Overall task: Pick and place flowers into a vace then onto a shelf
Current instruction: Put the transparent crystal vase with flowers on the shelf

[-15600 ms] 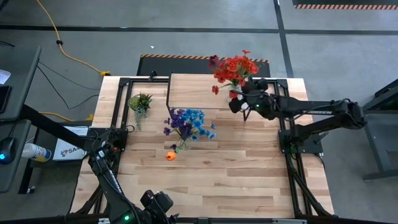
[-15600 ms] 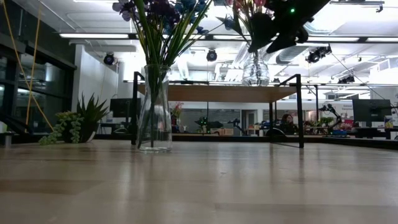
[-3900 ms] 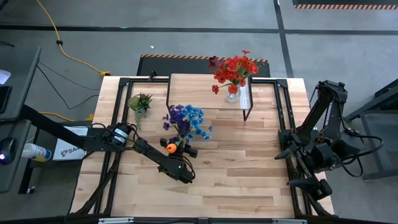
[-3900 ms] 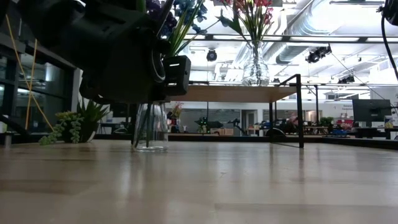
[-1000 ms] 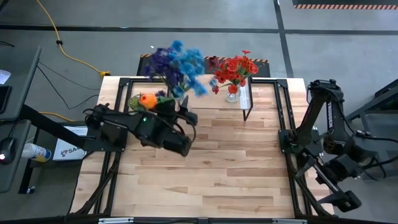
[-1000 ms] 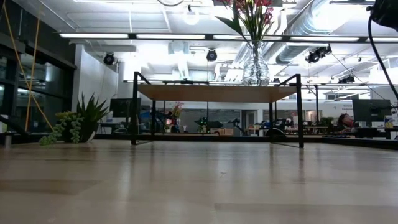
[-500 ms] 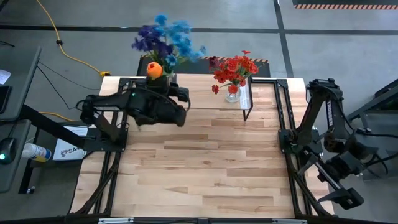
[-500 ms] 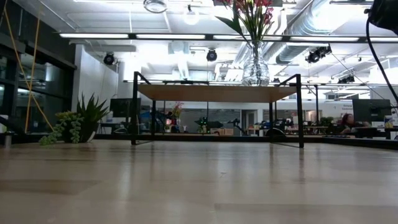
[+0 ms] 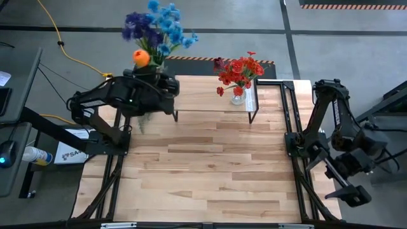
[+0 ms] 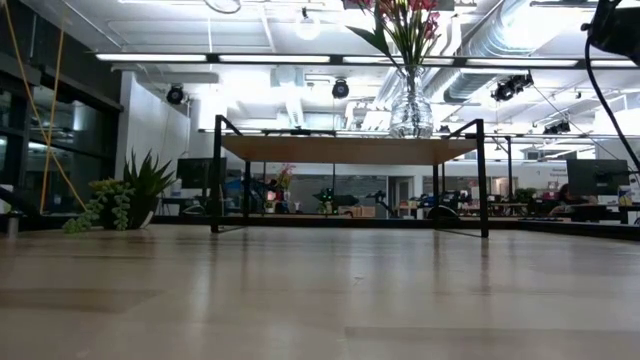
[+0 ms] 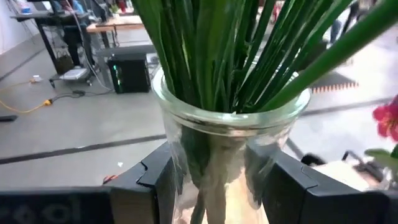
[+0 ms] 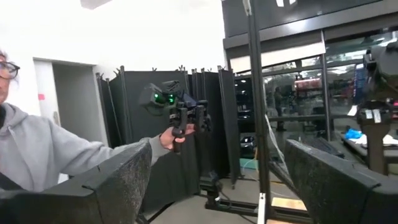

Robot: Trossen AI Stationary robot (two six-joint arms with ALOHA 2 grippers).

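My left gripper (image 9: 154, 87) is shut on a clear glass vase (image 11: 224, 130) of flowers with green stems and blue, purple and orange blooms (image 9: 154, 27). It holds the vase high over the table's far left part, beside the shelf's left end. The shelf (image 9: 203, 95) has a light wood top and black legs and stands at the far middle (image 10: 345, 150). A second glass vase with red flowers (image 9: 239, 77) stands on the shelf's right part (image 10: 410, 100). My right gripper (image 9: 346, 193) is open and empty, drawn back past the table's right edge (image 12: 227, 180). My left gripper pinches the vase's neck (image 11: 180, 155), just below the rim, between its two fingers (image 11: 152, 183), one on each side. The fingers lie about level and point toward the far edge. The vase is upright and lifted clear of the table, and the stems rise out of its mouth.
A small green spiky plant (image 10: 125, 200) stands at the table's far left, under my left arm. A person in a grey hoodie (image 12: 43, 155) stands in the room off the table's near right side. The tabletop's middle and near part (image 9: 216, 172) show bare wood.
My left gripper has carried the vase of blue and purple flowers toward the table's far edge and somewhat to the left. The vase has stayed upright and been lifted clear of the table. My right arm has drawn back from the red flowers past the table's right edge.
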